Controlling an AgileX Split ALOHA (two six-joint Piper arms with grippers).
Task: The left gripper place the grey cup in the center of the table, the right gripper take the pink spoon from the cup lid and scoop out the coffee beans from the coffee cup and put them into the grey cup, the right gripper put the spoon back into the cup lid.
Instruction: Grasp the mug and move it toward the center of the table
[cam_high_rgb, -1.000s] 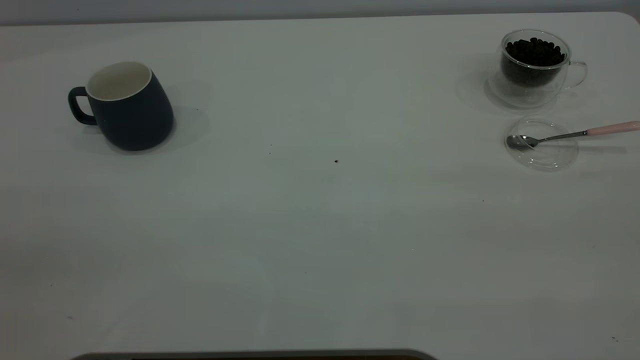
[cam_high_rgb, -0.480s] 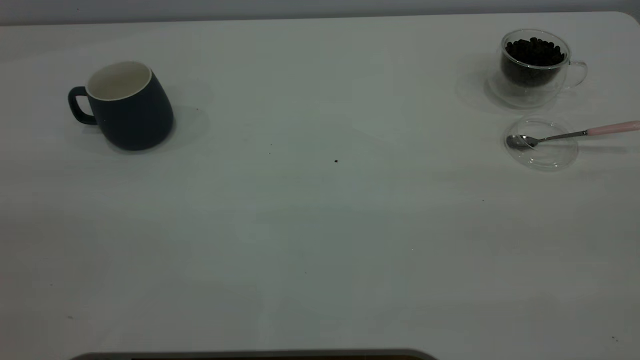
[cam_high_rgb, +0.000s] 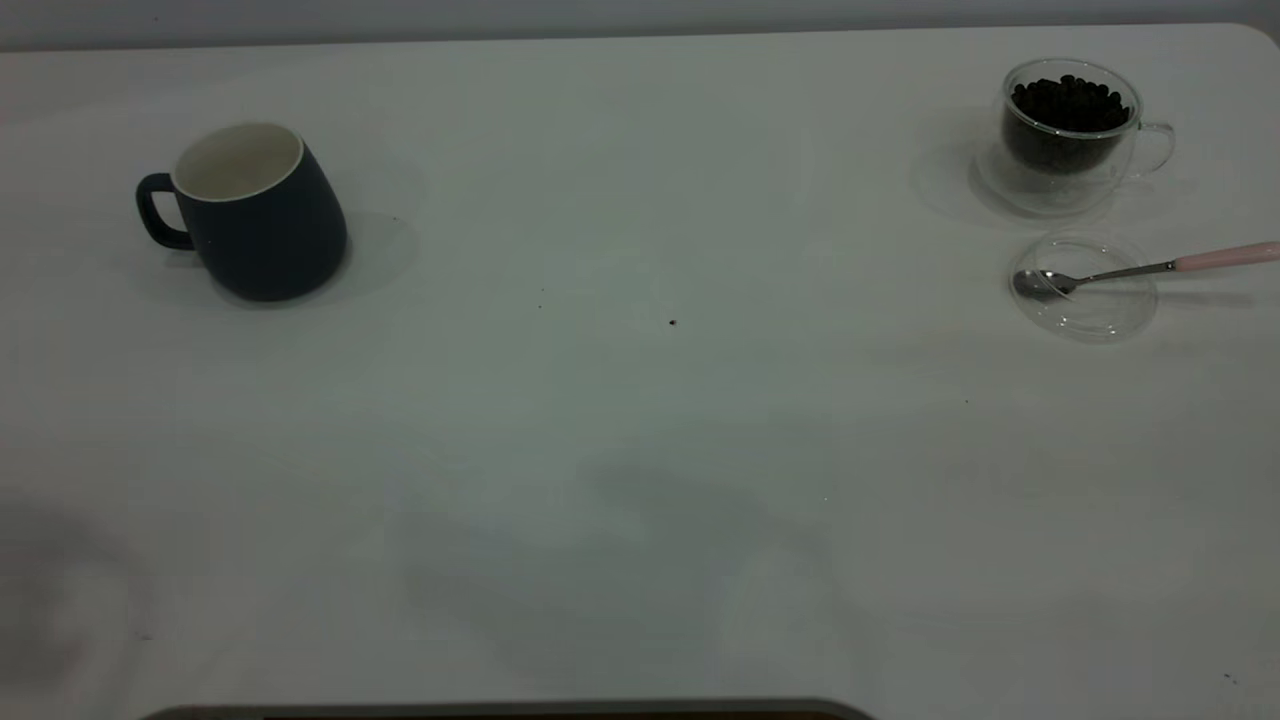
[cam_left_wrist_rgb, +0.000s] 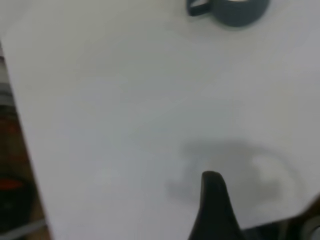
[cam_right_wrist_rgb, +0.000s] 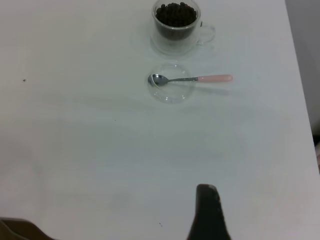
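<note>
grey cup (cam_high_rgb: 258, 215): upright at the upper left of the exterior frame, well apart from the desk (cam_high_rgb: 640, 420) centre; handle points to the frame's left, mouth up.
handling, cup: probably stiff, fairly heavy ceramic with a matte, rounded belly; the rim or the loop handle looks the surest hold.
pink spoon (cam_high_rgb: 1140, 270): long axis near level across the frame, bowl resting in the cup lid (cam_high_rgb: 1085, 300), pink end pointing right past the rim.
handling, spoon: light, slim, likely slippery metal; take the pink handle end.
coffee cup (cam_high_rgb: 1070, 135): upper right, just behind the lid, holding coffee beans (cam_high_rgb: 1068, 105); glass, fragile.
left hand (cam_left_wrist_rgb: 212, 207): only 1 dark finger shows; cannot tell its state.
right hand (cam_right_wrist_rgb: 207, 212): the same, cannot tell.
</note>
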